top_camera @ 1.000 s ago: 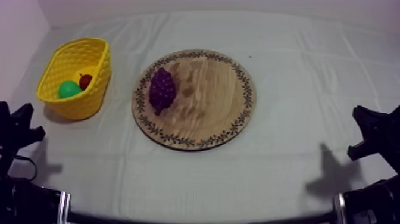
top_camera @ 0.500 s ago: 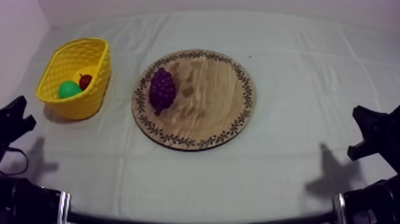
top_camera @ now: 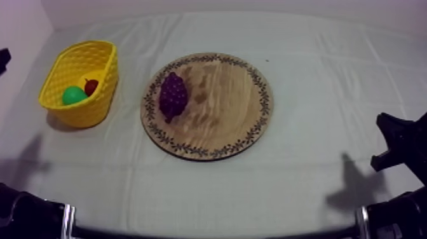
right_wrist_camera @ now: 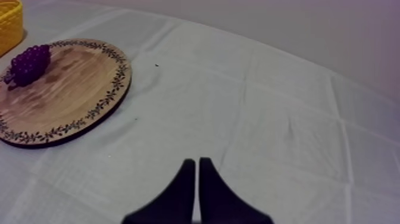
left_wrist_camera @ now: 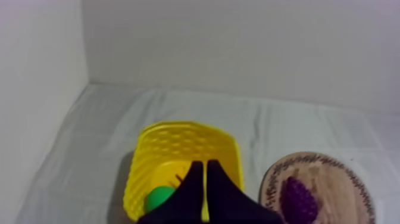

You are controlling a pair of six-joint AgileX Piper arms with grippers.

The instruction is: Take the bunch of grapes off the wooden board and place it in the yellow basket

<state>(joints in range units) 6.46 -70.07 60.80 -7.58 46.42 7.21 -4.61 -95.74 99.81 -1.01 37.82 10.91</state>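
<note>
The purple bunch of grapes (top_camera: 172, 95) lies on the left part of the round wooden board (top_camera: 222, 117). To the board's left stands the yellow basket (top_camera: 82, 79). My left gripper (left_wrist_camera: 205, 170) hangs high at the table's left edge, short of the basket (left_wrist_camera: 178, 146), fingers together as a narrow wedge, holding nothing; the grapes (left_wrist_camera: 299, 199) and board (left_wrist_camera: 342, 179) lie beyond it to the side. My right gripper (right_wrist_camera: 197, 164) is shut on nothing, over bare cloth well apart from the board (right_wrist_camera: 71, 95) and grapes (right_wrist_camera: 28, 62). It rests low at the table's right (top_camera: 394, 143).
Inside the basket lie a green toy fruit (top_camera: 74, 95) and a small red fruit (top_camera: 91, 86). A black bit of my left arm (top_camera: 3, 58) shows at the table's far left edge. A wall stands behind the table.
My left arm has lifted from its low rest spot at the left and gone up toward the basket's side. The right arm, grapes and basket have not moved.
</note>
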